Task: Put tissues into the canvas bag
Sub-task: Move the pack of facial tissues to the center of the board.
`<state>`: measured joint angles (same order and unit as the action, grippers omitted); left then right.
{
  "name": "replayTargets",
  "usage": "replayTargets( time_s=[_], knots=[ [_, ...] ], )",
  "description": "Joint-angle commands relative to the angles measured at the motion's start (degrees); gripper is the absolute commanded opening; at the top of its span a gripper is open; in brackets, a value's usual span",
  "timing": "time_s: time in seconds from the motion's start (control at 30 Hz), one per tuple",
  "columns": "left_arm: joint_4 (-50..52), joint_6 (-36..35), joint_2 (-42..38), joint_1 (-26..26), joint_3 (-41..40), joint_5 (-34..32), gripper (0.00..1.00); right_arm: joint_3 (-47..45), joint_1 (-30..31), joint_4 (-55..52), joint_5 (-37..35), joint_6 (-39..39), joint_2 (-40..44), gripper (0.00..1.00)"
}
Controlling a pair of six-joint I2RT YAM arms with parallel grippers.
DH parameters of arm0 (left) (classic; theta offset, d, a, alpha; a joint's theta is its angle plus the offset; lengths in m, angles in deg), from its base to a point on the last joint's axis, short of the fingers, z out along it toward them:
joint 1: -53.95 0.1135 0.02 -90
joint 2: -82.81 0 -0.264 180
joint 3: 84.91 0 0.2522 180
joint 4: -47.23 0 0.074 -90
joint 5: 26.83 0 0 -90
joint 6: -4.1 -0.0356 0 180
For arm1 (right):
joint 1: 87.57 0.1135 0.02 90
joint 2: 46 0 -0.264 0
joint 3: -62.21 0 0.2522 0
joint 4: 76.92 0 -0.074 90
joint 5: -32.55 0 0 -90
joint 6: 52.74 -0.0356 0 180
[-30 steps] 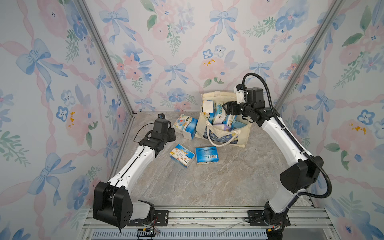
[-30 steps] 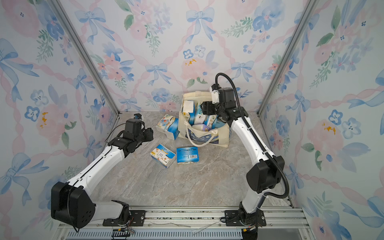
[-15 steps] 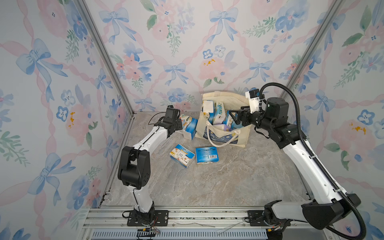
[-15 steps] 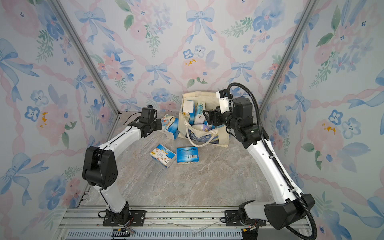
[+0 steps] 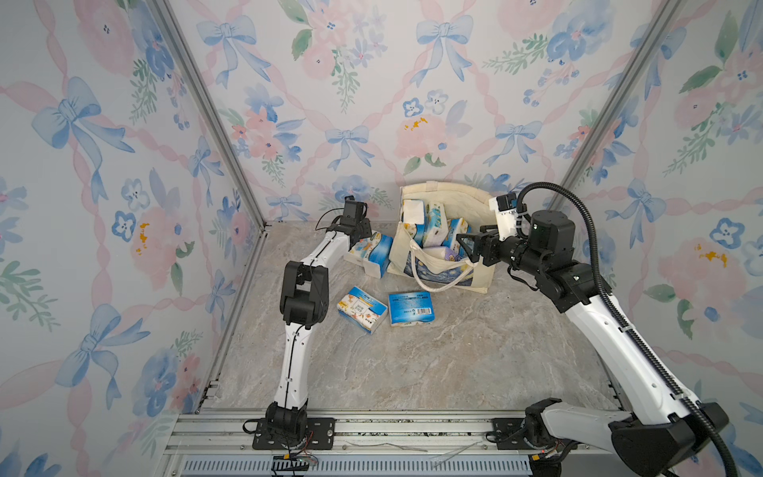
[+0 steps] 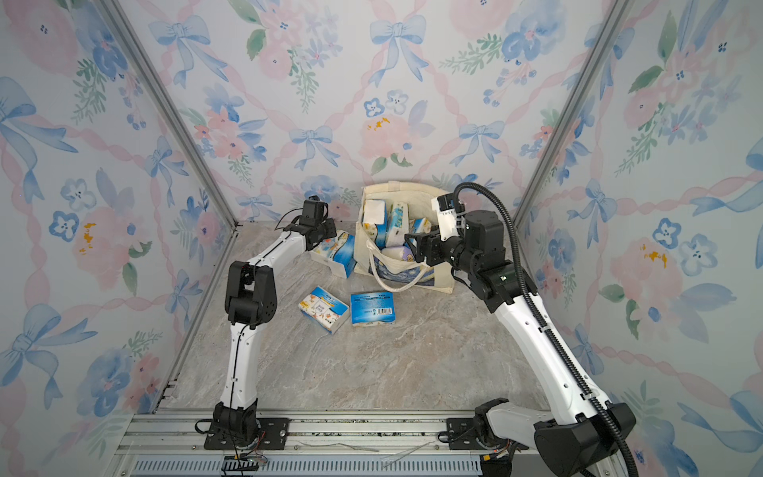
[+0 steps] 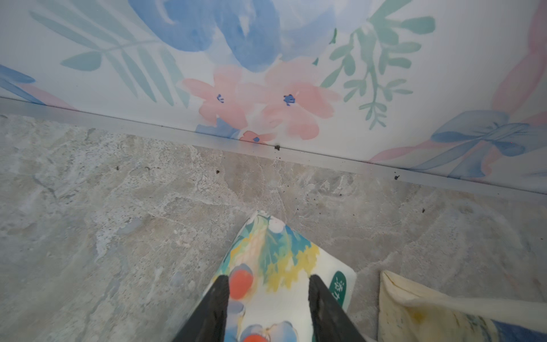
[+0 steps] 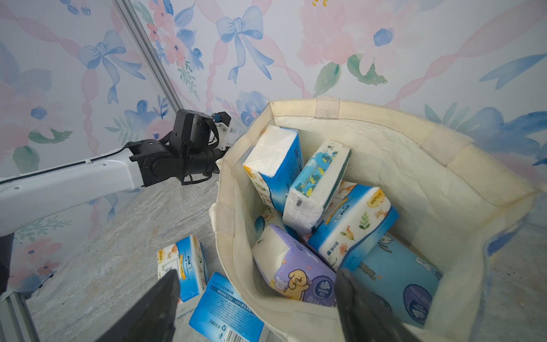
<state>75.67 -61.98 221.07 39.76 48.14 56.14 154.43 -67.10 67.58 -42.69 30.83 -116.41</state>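
1. At the back of the grey stone-look table point(image 5: 454, 363), close to the flowery wall point(image 5: 371, 124): the canvas bag point(image 5: 454, 196), standing up with its mouth wide open. Cream inside, blue and yellow swirls on the front, one loop handle point(image 5: 437, 288) hanging down over the swirls.
2. Inside the bag, best seen from the right wrist view: a jumble of tissues, at least six packs, some on end and some tipped over.
3. Up high in the bag: a blue pack with a white end point(image 8: 273, 160), leaning against a pack with blue flowers point(image 8: 319, 183).
4. Lower down: a pack with a little cat and leaves point(image 8: 352, 225), a lavender pack with a puppy point(image 8: 296, 266), and a big blue pack point(image 8: 396, 275) at the bottom. One more peeking out from under these, mostly hidden.
5. Outside the bag, flat on the table in front of it: two more packs, side by side and close together. A cartoon pack point(image 5: 362, 309) and a blue barcode pack point(image 5: 411, 308).
6. Just beside the bag, on the left arm's side: a bright flowery pack point(image 7: 275, 251), on the table and not in the bag.
7. Down on that flowery pack: the left gripper point(image 7: 268, 279), black fingers partly apart with the top of the pack between them. Cannot tell if squeezing it or only touching.
8. Over the near edge of the bag's mouth: the right gripper point(image 8: 257, 274), fingers spread wide, nothing in them.
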Motion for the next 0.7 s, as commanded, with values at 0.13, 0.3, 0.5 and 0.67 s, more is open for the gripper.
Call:
replayTargets(
  time_s=[0.13,0.3,0.5,0.67],
  knots=[
    [-0.5,0.1,9.6,-0.1,12.7,-3.5,0.47,-1.9,-0.1,2.6,0.1,0.1,-1.1,0.83],
    [-0.4,-0.1,14.6,0.2,18.8,-3.5,0.47,-2.6,-1.2,2.6,0.8,0.0,-2.5,0.83],
    [0.0,0.2,18.2,0.1,22.0,-0.6,0.46,-4.0,-2.5,3.3,0.9,-0.2,-1.8,0.83],
    [4.7,-0.7,18.1,0.1,21.3,0.0,0.43,-5.3,-3.3,3.5,0.8,-0.4,0.1,0.84]
  ],
)
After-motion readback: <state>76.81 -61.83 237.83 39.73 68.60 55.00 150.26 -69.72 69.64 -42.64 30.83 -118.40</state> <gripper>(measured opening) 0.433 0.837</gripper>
